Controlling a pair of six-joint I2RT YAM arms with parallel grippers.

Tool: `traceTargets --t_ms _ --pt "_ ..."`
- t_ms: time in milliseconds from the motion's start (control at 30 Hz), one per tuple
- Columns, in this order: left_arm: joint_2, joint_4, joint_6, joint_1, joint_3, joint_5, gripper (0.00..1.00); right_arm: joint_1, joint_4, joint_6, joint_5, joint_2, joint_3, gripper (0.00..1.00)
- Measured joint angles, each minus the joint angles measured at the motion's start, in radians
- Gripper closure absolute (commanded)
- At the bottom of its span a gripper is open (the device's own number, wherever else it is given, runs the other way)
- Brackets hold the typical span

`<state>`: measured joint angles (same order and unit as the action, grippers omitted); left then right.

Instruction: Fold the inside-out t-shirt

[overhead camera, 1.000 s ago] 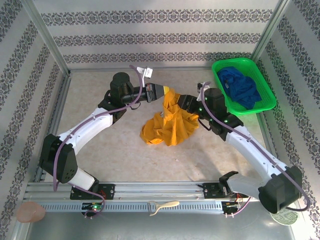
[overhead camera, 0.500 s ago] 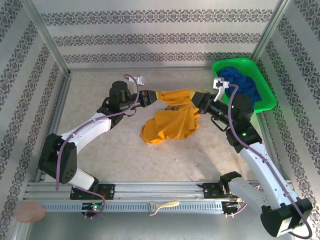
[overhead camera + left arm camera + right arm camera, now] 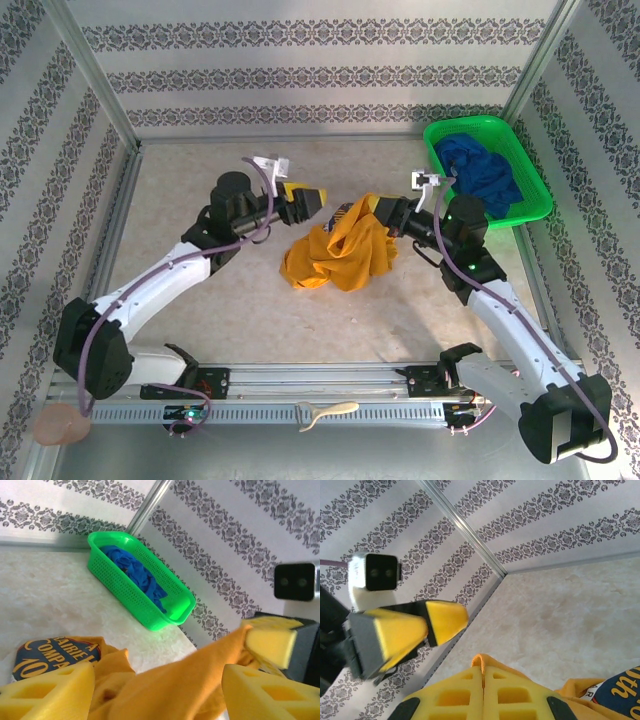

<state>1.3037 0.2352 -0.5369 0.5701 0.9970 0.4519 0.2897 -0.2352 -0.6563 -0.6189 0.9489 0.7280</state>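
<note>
The mustard-yellow t-shirt [image 3: 340, 255] lies bunched on the table's middle, one edge lifted. My right gripper [image 3: 378, 212] is shut on that raised edge; in the right wrist view its fingers [image 3: 483, 672] pinch a thin fold of the cloth [image 3: 479, 659]. A dark printed graphic [image 3: 625, 690] shows on the shirt. My left gripper [image 3: 305, 203] hovers just left of the shirt, open. In the left wrist view its jaws [image 3: 159, 672] stand wide apart, and the shirt [image 3: 190, 680] slopes up between them to the right gripper's pad [image 3: 270, 642] without being pinched.
A green basket [image 3: 487, 122] holding a deep-blue cloth [image 3: 480, 170] stands at the back right, also the basket [image 3: 150, 615] in the left wrist view. Metal frame posts and patterned walls close the table in. A white object [image 3: 330, 410] lies on the front rail.
The shirt was stretched between both grippers; my left gripper has opened and let it go. The cloth has sagged into a heap, and the right gripper moved slightly left.
</note>
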Motion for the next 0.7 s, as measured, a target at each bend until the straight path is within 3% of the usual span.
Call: traceTargets --t_ms 167,300,567,700 --pt "0.0 -0.08 0.116 0.181 0.003 -0.199 0.32 0.0 0.0 0.0 0.001 -0.006 -0.016 1.0" --pt "0.052 -0.121 0.195 0.262 0.047 -0.314 0.32 0.0 0.0 0.0 0.005 -0.007 -0.017 1.0" --pt "0.186 -0.164 0.269 0.292 0.179 -0.475 0.34 0.015 0.006 0.0 0.021 -0.018 -0.017 1.0" --pt "0.276 -0.28 0.27 0.294 0.312 -0.636 0.46 0.029 0.007 0.0 0.042 -0.022 -0.017 1.0"
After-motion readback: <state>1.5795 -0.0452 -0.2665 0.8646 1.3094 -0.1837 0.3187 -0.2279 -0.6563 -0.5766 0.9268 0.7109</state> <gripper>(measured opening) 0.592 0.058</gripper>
